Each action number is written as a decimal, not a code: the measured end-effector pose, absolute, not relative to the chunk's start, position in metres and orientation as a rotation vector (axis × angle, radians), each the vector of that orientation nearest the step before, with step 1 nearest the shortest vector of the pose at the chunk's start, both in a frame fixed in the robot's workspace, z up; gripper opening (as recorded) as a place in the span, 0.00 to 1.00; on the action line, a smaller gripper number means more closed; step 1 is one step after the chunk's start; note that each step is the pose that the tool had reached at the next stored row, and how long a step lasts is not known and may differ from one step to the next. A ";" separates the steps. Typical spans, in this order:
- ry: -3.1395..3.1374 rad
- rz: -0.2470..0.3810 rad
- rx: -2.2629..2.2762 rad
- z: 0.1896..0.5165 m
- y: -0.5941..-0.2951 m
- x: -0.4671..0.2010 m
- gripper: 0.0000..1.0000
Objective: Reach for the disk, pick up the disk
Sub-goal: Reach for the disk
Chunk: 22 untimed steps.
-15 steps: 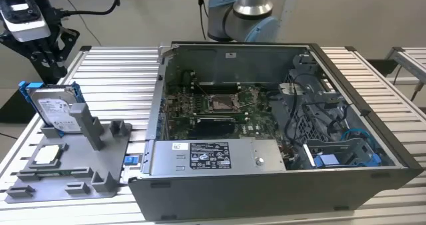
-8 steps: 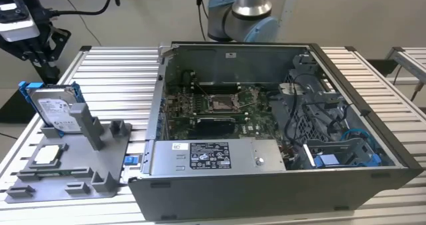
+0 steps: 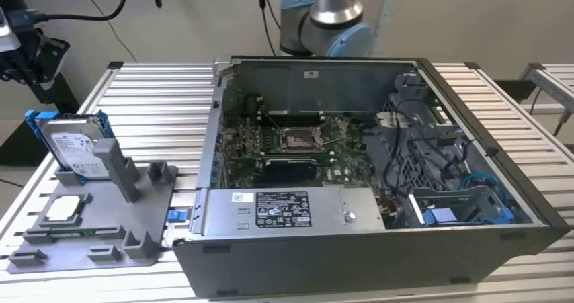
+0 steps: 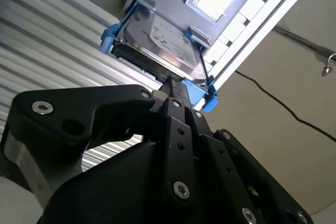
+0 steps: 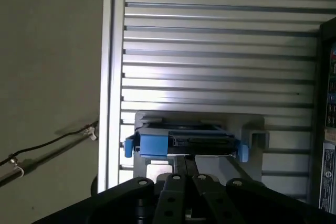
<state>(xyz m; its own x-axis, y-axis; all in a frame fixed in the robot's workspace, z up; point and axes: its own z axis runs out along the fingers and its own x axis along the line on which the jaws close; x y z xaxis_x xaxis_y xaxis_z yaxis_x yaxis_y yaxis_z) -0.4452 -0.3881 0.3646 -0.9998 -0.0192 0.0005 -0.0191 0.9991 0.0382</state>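
Slatted metal desk (image 3: pixel 152 95) carries a grey fixture (image 3: pixel 107 229) beside an open computer case (image 3: pixel 359 263). The disk (image 3: pixel 76 148) stands on edge in a slot at one corner of the fixture. The end effector (image 4: pixel 170 83) points at the disk's blue-framed edge, clenched and grasping nothing. Judged status: reach under way, pickup not yet done.
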 end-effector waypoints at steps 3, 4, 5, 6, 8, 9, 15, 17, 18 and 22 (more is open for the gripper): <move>-3.140 -0.060 0.030 0.364 -0.386 -0.455 0.00; -3.140 -0.060 0.030 0.363 -0.386 -0.457 0.00; -3.140 -0.060 0.030 0.363 -0.385 -0.458 0.00; -3.140 -0.060 0.030 0.362 -0.385 -0.458 0.00; -3.139 -0.060 0.030 0.361 -0.385 -0.459 0.00; -3.137 -0.060 0.030 0.361 -0.385 -0.459 0.00; -3.134 -0.060 0.030 0.360 -0.385 -0.459 0.00; -3.135 -0.060 0.030 0.360 -0.385 -0.459 0.00; -3.135 -0.060 0.030 0.360 -0.385 -0.459 0.00; -3.135 -0.060 0.030 0.360 -0.385 -0.459 0.00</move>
